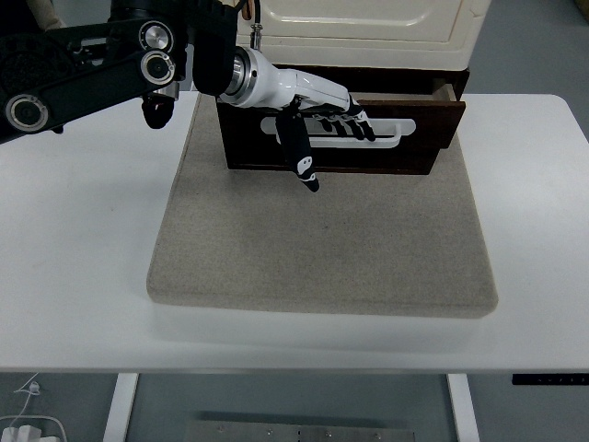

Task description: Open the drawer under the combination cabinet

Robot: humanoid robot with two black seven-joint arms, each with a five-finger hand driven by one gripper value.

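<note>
A: Looking down from the head view, what has the left hand [317, 115] got hold of?

B: Its four fingers [354, 124] are hooked into the white slot handle [391, 129] on the front of the dark wooden drawer [419, 138]. The thumb [299, 157] hangs down outside the handle, pointing toward the grey mat [322, 239].

A: So the fingers are together?

B: Side by side and curled into the slot, hooked on the handle. The thumb is the only one apart from the rest.

A: Where does the drawer sit?

B: At the far middle of the table [74, 258], under the cream cabinet [368, 23], at the far edge of the mat. Its front stands a little out from the dark frame, with the right corner farther out than the left, so the front panel looks slightly skewed. A thin gap shows along the top at the right end.

A: And the arm itself?

B: The black left arm [83, 78] comes in from the upper left, crosses the table's far left corner, and ends in a white wrist just before the drawer front.

A: Anything of the right arm?

B: It does not show in this view.

A: Anything else on the table?

B: Only the mat, lying square on the white top, with the cabinet at its far edge.
</note>
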